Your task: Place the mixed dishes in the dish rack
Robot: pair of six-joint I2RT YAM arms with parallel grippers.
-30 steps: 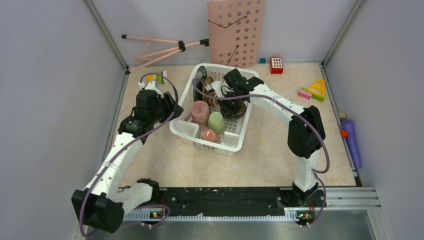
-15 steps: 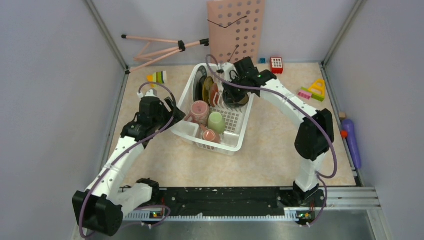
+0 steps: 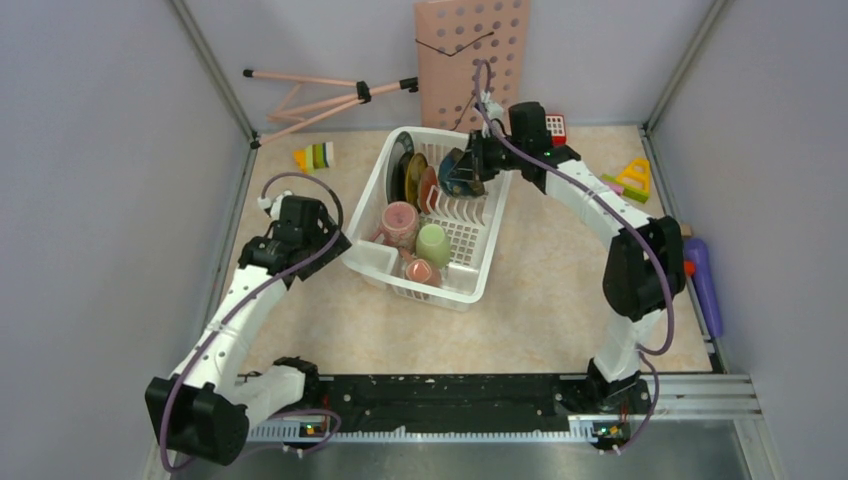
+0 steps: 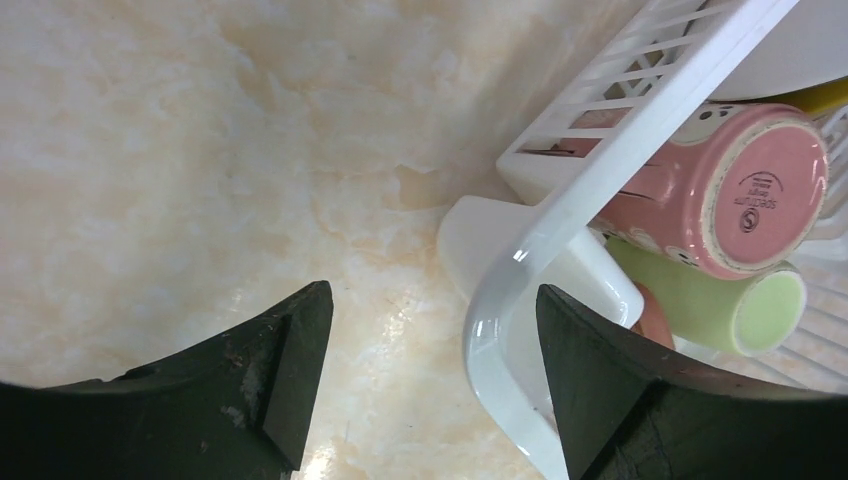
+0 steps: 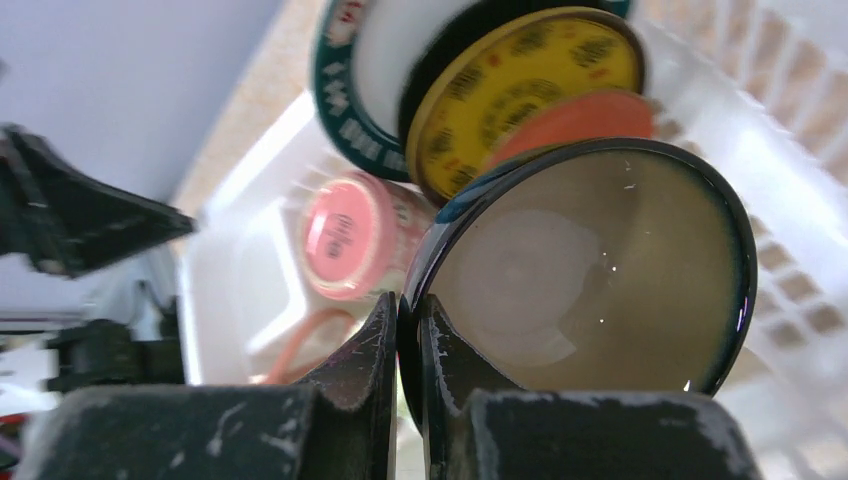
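We see a desk with a beige, marble-like top, closed in by plain grey walls on three sides. At the back wall are a pink perforated board — it leans upright — and a pink tripod. The light is soft and even. A metal rail runs along the near edge.

Mugs crowd the dish rack's near end; several tines stand free.
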